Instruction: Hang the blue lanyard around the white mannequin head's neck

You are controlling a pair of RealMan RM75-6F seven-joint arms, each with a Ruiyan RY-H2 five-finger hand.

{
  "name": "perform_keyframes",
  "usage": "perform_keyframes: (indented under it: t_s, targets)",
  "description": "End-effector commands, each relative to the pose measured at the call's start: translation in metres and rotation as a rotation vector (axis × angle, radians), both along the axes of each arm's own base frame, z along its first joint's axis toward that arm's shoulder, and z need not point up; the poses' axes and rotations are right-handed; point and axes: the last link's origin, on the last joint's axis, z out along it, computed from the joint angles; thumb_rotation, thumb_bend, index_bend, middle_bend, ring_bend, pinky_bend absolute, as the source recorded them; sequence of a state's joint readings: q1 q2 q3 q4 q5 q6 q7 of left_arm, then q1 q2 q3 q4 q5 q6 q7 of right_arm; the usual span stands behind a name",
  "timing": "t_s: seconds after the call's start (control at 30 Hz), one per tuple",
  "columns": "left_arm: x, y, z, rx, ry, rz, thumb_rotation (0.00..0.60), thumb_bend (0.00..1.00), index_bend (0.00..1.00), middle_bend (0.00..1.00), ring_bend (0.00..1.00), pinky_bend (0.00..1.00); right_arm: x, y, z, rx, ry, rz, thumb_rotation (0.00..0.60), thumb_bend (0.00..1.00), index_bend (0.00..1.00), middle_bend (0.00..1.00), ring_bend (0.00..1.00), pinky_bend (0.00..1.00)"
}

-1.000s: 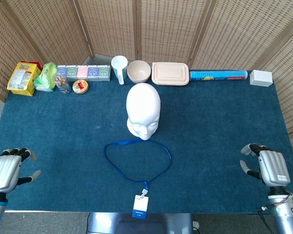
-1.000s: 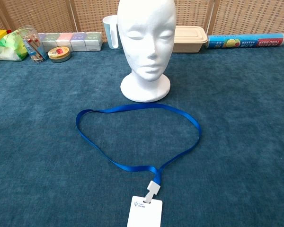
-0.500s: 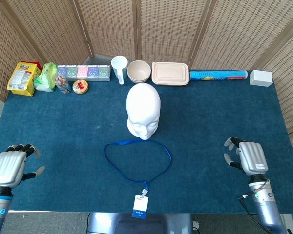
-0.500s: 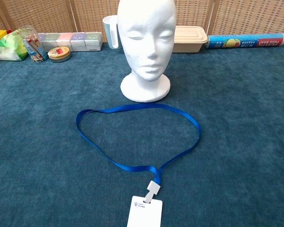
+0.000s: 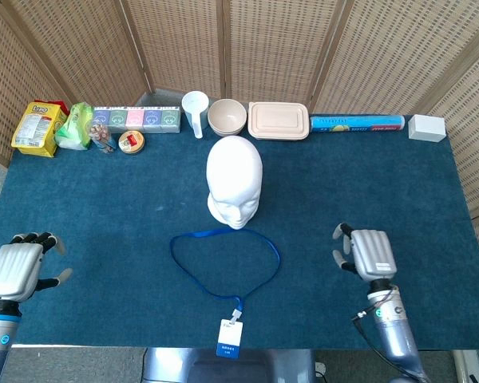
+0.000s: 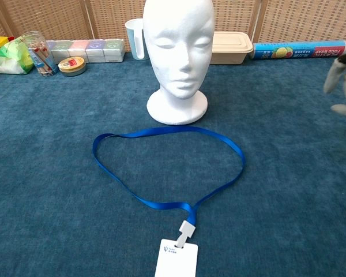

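— Blue lanyard [image 5: 223, 258] lies looped on the table, just in front of the white mannequin head [image 5: 234, 179]. What's changed?

— Right hand [image 5: 369, 254] has moved inward toward it, fingers spread, empty; left hand [image 5: 17, 267] barely shifted, also spread. Pickup looks next.

— Anything unclear?

— Chest view crops the right hand at the frame edge.

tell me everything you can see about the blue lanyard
The blue lanyard is a flat, ribbon-like strap lying slack in an open loop on the blue table cover, just in front of the white mannequin head. Its two ends meet at a pale clip holding a white badge card near the table's front edge. Neither hand touches it.
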State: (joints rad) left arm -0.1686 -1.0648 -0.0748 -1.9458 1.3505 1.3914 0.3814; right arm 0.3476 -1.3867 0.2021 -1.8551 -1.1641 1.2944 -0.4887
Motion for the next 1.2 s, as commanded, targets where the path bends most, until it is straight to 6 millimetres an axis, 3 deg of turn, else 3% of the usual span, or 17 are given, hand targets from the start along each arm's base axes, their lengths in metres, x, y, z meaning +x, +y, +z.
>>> perform_keyframes:
  t_s: [0.03,0.6,1.2]
  targets:
    - [-0.001,0.0,0.001,0.001,0.002,0.0,0.569,0.19,0.52,0.46,0.41,0.33,0.011,0.0,-0.013,0.039,-0.004,0.006,0.597,0.35,0.45,0.74,0.92,0.96]
    - [-0.007,0.003,0.008,0.026,0.007,0.002,0.569,0.19,0.52,0.46,0.4,0.33,0.055,-0.003,-0.063,0.117,-0.016,0.075,0.598,0.34,0.45,0.79,0.99,0.99]
    - [-0.017,0.003,0.009,0.019,0.0,0.022,0.567,0.19,0.52,0.46,0.4,0.33,0.081,-0.013,-0.103,0.186,0.021,0.059,0.596,0.34,0.45,0.8,0.99,1.0]
